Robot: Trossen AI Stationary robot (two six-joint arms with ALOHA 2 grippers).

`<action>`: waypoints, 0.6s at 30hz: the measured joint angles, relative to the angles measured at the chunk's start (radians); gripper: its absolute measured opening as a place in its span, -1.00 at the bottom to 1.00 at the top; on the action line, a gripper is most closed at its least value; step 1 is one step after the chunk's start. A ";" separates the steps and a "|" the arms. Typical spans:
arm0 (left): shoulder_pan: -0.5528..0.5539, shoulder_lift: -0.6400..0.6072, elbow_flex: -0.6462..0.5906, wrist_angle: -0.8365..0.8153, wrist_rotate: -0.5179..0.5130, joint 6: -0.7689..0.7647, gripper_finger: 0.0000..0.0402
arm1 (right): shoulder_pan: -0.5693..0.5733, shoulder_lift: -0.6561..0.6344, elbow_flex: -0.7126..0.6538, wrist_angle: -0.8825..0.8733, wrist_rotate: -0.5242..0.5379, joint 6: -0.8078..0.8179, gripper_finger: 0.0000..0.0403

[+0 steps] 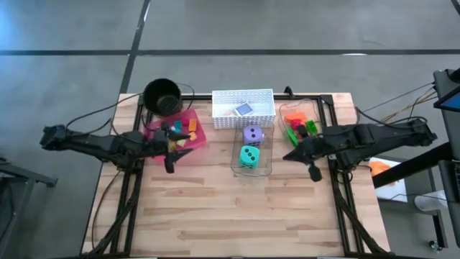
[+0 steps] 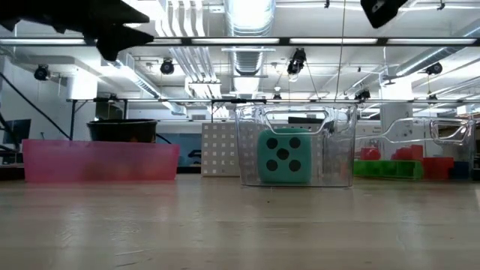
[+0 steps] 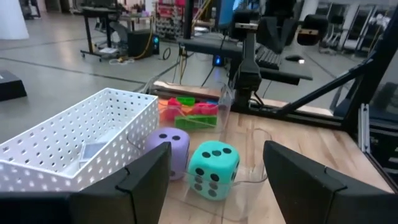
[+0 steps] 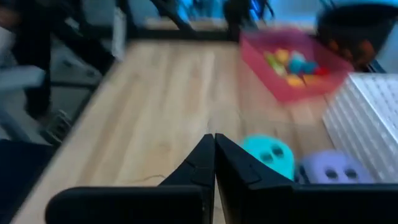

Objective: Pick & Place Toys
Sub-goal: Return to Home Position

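Two dotted dice, purple (image 1: pixel 252 134) and teal (image 1: pixel 249 156), sit in a clear bin (image 1: pixel 266 167) at mid-table; the teal one rests on the bin's floor (image 2: pixel 285 156). Small bright bricks lie in the pink tray (image 1: pixel 188 132) and in a clear tray (image 1: pixel 300 126) on the right. A flat card (image 1: pixel 244 109) lies in the white basket (image 1: pixel 243 99). My left gripper (image 1: pixel 175 150) hovers open above the pink tray's near right corner, pointing level at the dice (image 3: pixel 216 150). My right gripper (image 1: pixel 290 155) is shut on nothing, raised just right of the clear bin (image 4: pixel 214 142).
A black round pot (image 1: pixel 162 96) stands at the far left behind the pink tray. The white basket stands along the far edge, between the pot and the clear tray. Bare wooden tabletop (image 1: pixel 237 216) fills the near half. Cables run along the table's far corners.
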 joint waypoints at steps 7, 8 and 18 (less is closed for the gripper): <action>0.000 -0.182 -0.157 0.094 0.000 0.012 0.29 | 0.000 -0.190 -0.184 0.263 -0.114 -0.131 -0.94; 0.001 -0.204 -0.174 0.097 0.000 0.020 0.29 | -0.001 -0.214 -0.215 0.293 -0.113 -0.133 -0.94; 0.002 -0.393 -0.301 0.095 0.000 0.027 0.29 | -0.001 -0.514 -0.425 0.354 -0.102 -0.146 -0.94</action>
